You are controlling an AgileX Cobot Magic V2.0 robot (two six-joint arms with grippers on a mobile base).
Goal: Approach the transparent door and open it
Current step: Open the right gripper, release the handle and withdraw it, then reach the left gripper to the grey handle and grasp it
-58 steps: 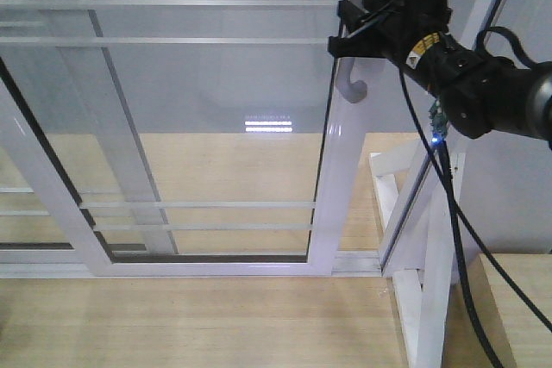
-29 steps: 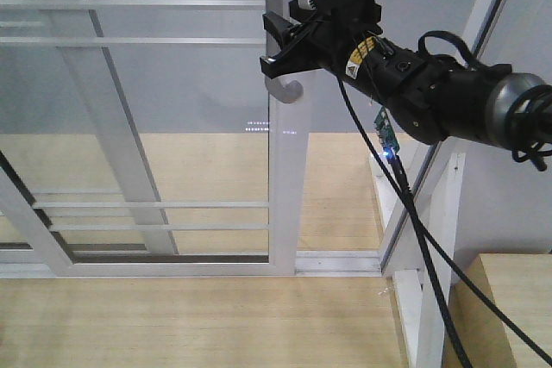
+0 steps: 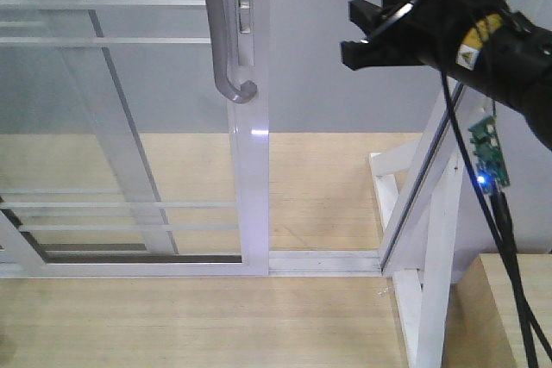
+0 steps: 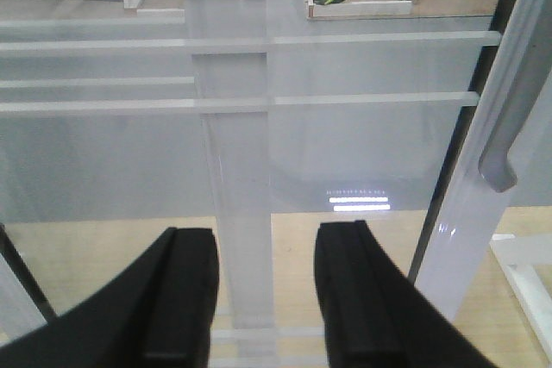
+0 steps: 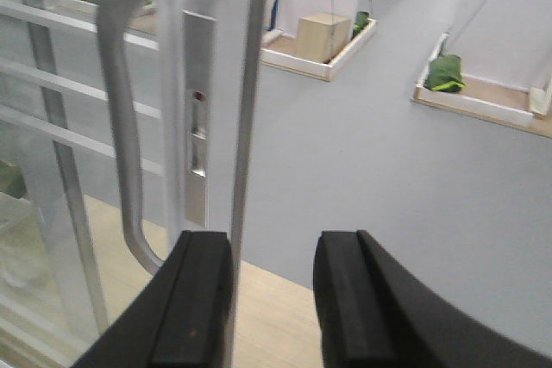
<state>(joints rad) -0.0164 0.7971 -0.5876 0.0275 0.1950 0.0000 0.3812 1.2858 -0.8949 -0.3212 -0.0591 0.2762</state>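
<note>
You now have the transparent door [image 3: 250, 170] well to the left of where it stood a second ago. A wide gap lies open between its white stile and the slanting white frame post [image 3: 420, 204] on the right, with grey floor showing through. The curved silver handle [image 3: 222, 32], which your right gripper [image 3: 349, 32] was hooking half a second back, now hangs free on the stile. That gripper sits off to the handle's right, clear of the door, at the top right of the front view. Its arm reaches in from the right edge with the black fingers [image 3: 362, 13] pointing left, spread apart and holding nothing. From the right wrist, the handle [image 5: 121, 127] and lock plate [image 5: 197, 118] show just beyond the parted pads [image 5: 194, 299]. Your left gripper [image 4: 267, 239] faces the barred glass, its fingers likewise spread and empty, with the door's stile [image 4: 466, 213] to its right.
</note>
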